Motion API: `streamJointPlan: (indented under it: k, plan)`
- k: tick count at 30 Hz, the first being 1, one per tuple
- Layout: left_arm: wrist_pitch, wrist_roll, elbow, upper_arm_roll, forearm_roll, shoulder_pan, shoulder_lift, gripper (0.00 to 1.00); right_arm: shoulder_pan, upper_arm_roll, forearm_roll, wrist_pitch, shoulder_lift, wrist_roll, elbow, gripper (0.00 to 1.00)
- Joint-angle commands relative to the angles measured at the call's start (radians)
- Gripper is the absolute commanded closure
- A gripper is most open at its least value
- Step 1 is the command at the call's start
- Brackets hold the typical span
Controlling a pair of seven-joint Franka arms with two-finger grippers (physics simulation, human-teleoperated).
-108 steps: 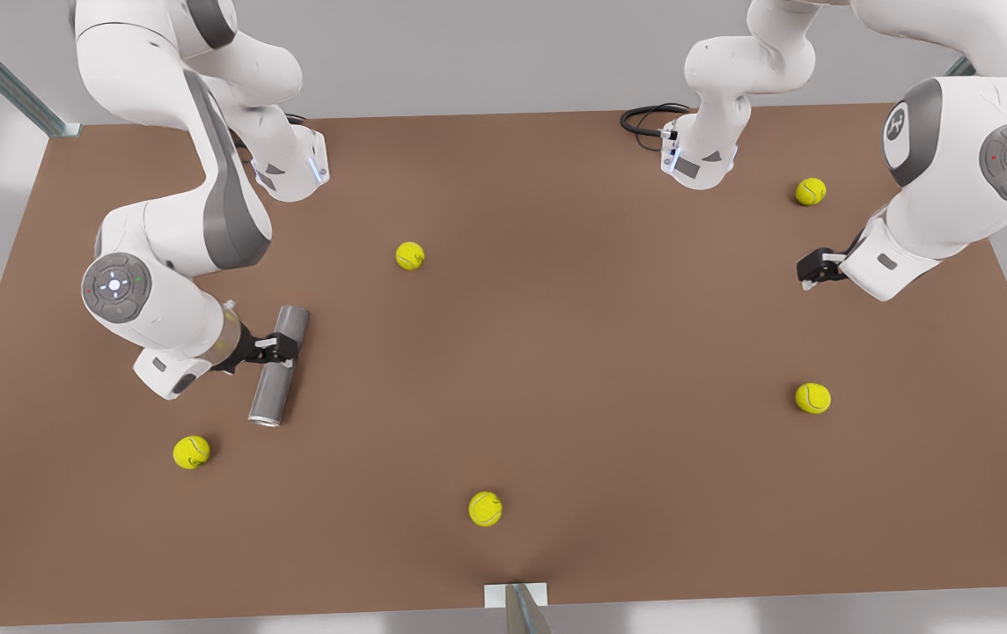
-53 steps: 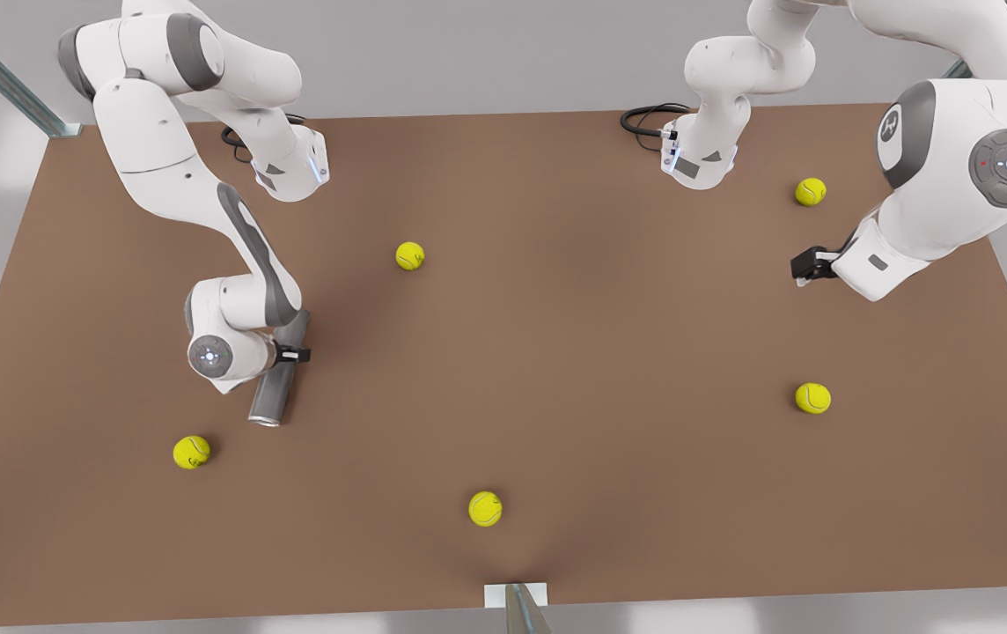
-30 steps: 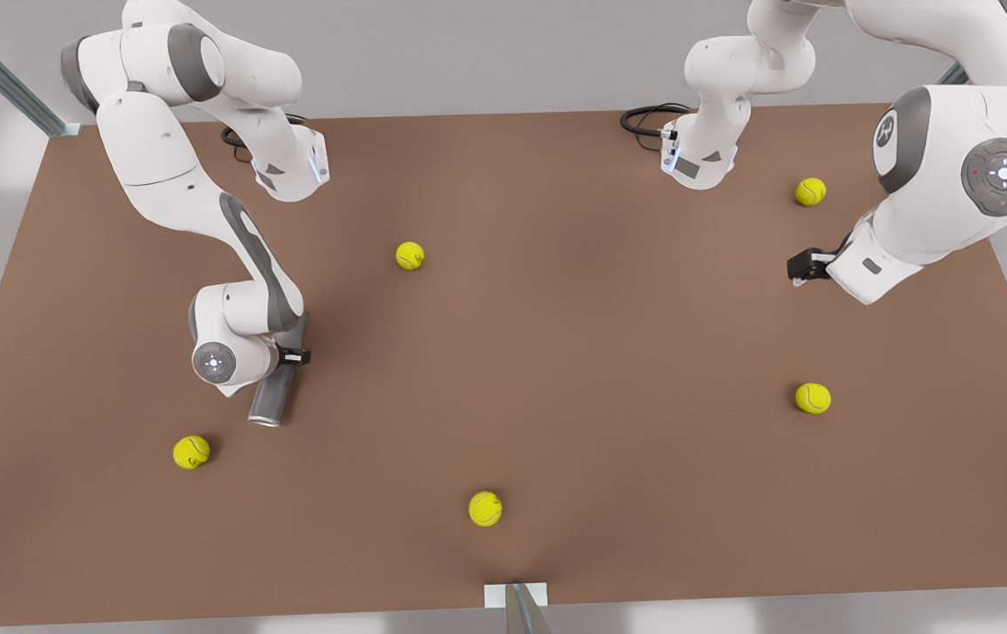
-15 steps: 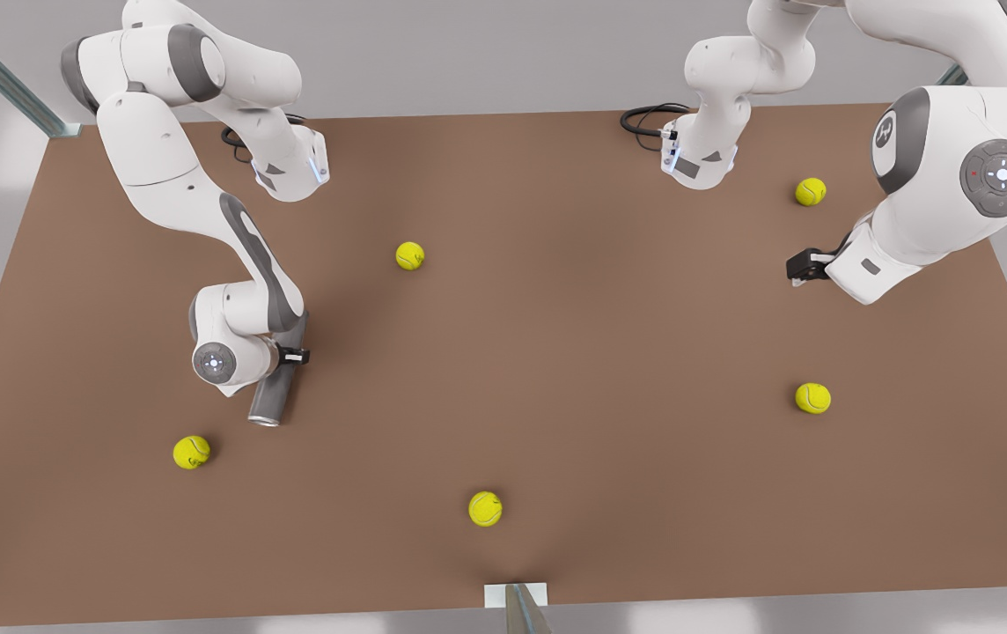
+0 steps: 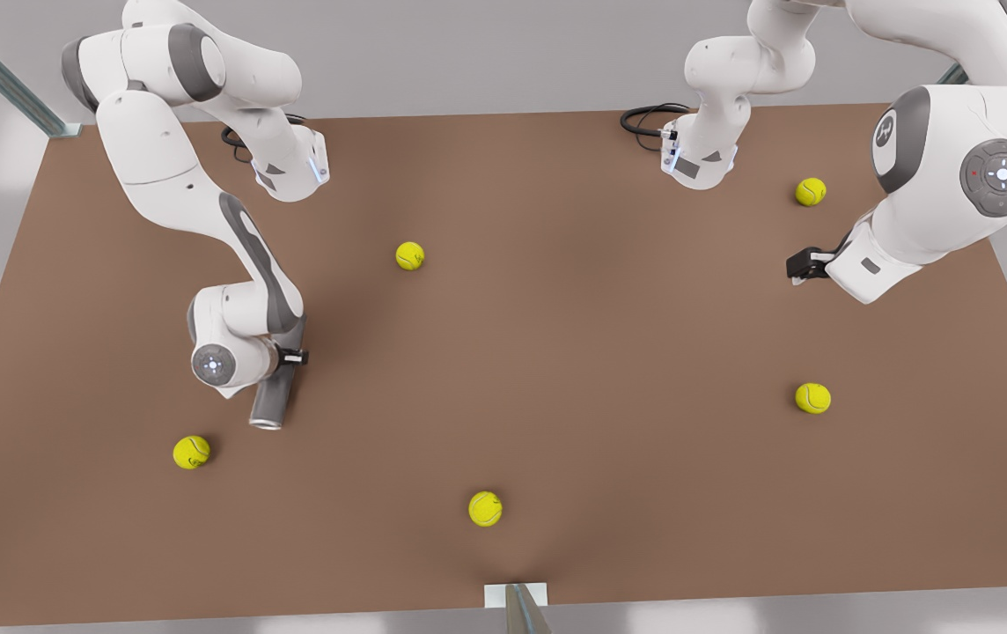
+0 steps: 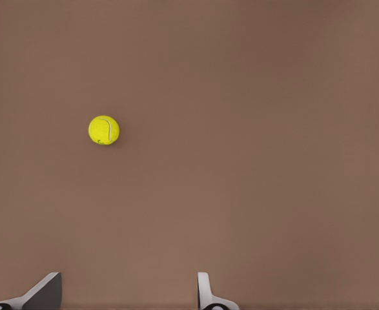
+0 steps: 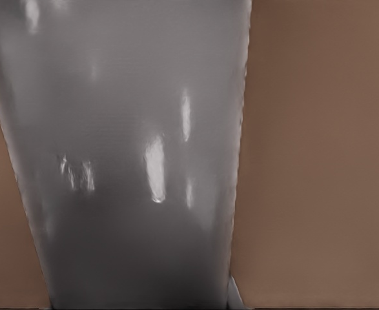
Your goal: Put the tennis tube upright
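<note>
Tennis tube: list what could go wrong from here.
1. The right claw grips the slim dark grey metallic tennis tube around mid-length; its smooth, glossy wall may pivot or slip as it is swung upright.
2. The tube's light-rimmed end points toward a yellow tennis ball nearby; a sliding base could knock it.
3. The left claw waits open far across the table, too distant to steady a topple.

Open table (image 5: 556, 352) mid-span; nearest obstacle to tennis tube (image 5: 270, 405): ball (image 5: 191, 452).
</note>
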Motion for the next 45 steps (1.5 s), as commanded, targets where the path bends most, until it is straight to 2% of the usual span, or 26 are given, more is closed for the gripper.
streamJointPlan:
  k: [1,24,33,45]
  plan:
    - [0.000,0.000,0.000,0.000,0.000,0.000,0.000,0.00,0.000,0.000,0.001,0.000,0.000,0.000,0.000,0.22]
    - [-0.012,-0.005,-0.002,0.000,0.000,-0.021,0.001,0.00,-0.006,0.000,0.001,-0.005,0.021,-0.009,0.012,0.20]
    - [-0.012,-0.003,-0.002,0.000,0.002,-0.023,0.001,0.00,-0.002,0.000,0.001,-0.006,0.020,-0.005,0.014,0.23]
    - [-0.012,-0.003,0.000,0.000,0.002,-0.028,0.001,0.00,0.012,0.002,0.001,-0.097,0.009,0.009,0.066,0.23]
